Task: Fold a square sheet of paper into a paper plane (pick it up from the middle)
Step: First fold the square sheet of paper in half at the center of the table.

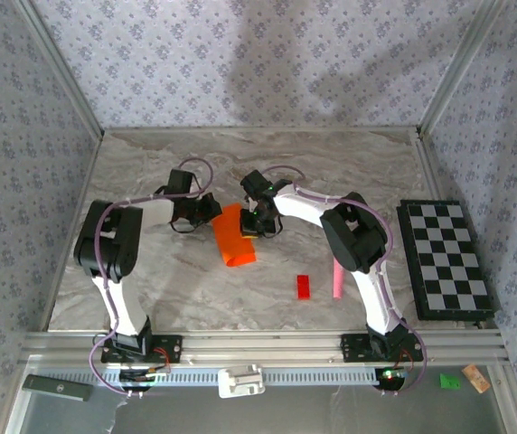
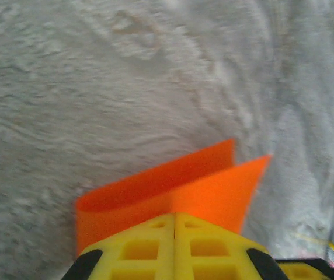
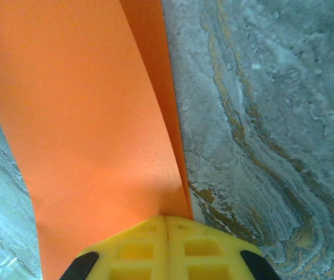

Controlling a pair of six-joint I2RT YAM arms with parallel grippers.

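Observation:
The square sheet of paper point(image 1: 233, 237) is bright orange and lies folded over on itself on the marble table, between the two grippers. My left gripper point(image 1: 208, 212) is at its left edge. In the left wrist view the yellow fingers point(image 2: 155, 245) are pressed together, and the gripper point(image 2: 174, 214) is shut on nothing, just over the paper point(image 2: 155, 189), whose two layers bow apart beyond the tips. My right gripper point(image 1: 257, 221) is at the paper's right edge. Seen from the right wrist, this gripper point(image 3: 166, 217) is shut on the doubled edge of the paper point(image 3: 91, 128).
A small red block point(image 1: 304, 286) and a pink toy microphone point(image 1: 337, 278) lie on the table near the right arm. A black-and-white checkerboard point(image 1: 446, 259) sits at the right edge. Patterned walls enclose the table on three sides.

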